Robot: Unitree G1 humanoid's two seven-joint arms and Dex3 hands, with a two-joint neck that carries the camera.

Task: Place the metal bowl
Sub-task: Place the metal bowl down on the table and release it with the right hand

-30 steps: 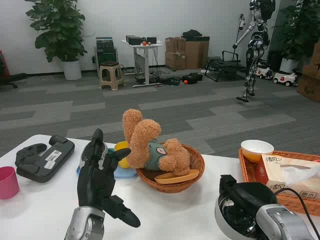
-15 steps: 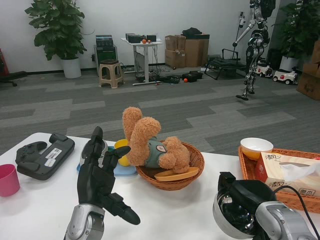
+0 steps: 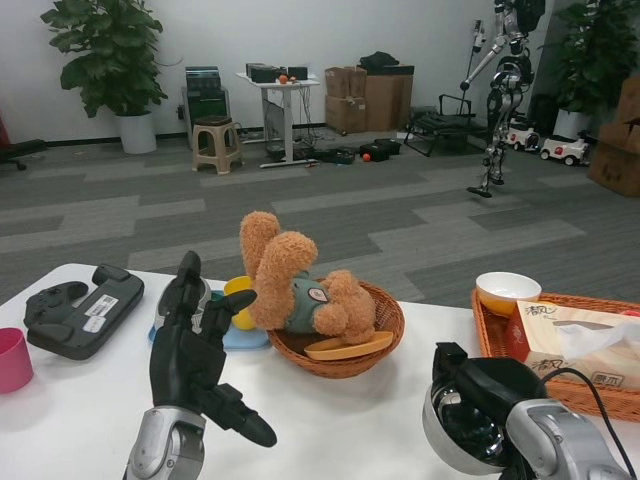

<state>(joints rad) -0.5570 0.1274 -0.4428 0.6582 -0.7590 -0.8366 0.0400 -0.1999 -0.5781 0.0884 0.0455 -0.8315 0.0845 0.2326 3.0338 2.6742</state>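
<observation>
The right hand [image 3: 478, 395] held the bowl [image 3: 455, 435] at 5 o'clock, just over the worktop [image 3: 340, 420]. It seemed not set down yet. The left hand [image 3: 190, 355] waited, fingers wide.

This is a robotics lab in an open office hall: grey carpet tiles [image 3: 330, 215], a humanoid robot [image 3: 500, 90] hung at the far wall, a desk [image 3: 277, 95] with gear, stacked cartons [image 3: 375, 100], cables on the floor, and potted plants [image 3: 100, 60].
</observation>
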